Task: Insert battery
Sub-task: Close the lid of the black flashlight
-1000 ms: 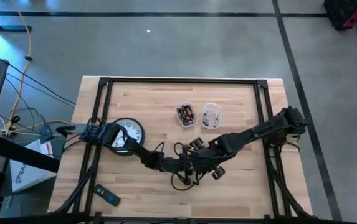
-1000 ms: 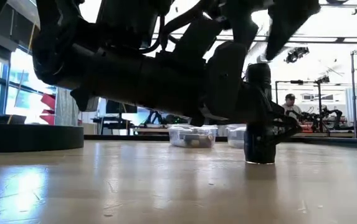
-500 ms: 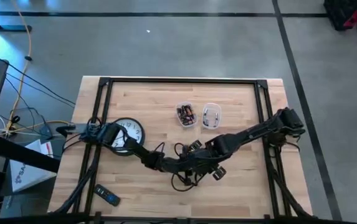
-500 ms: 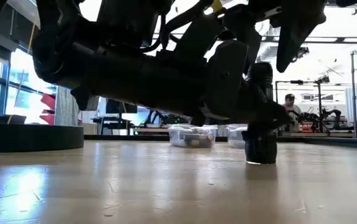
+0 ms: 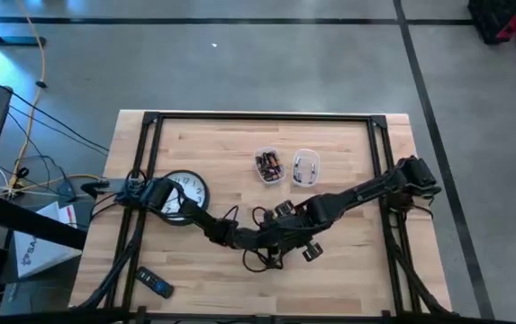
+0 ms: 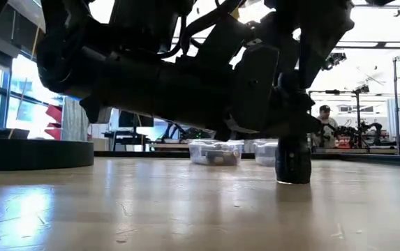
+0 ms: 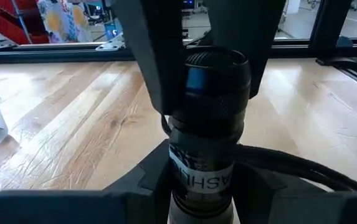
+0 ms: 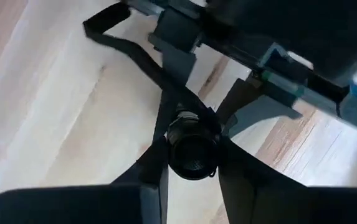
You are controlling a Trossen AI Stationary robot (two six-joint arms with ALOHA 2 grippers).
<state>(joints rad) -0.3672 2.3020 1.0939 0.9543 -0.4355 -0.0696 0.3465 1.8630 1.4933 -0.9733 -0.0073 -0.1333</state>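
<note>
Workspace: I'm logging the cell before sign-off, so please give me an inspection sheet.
Surface: wooden table, nothing spilled.
Job's things: flashlight upright on the table; battery tub and second tub side by side behind it.
Clutter: clock and remote on the left arm's side.
Tools: left tool shut on the flashlight's body; right tool at its capped top.
Cables: cables on the floor beside the table.
Surroundings: person at a far bench.

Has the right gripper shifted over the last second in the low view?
Yes. The right gripper has come in leftward and down onto the flashlight, judged against the plastic containers behind; earlier it hung higher and farther right.
</note>
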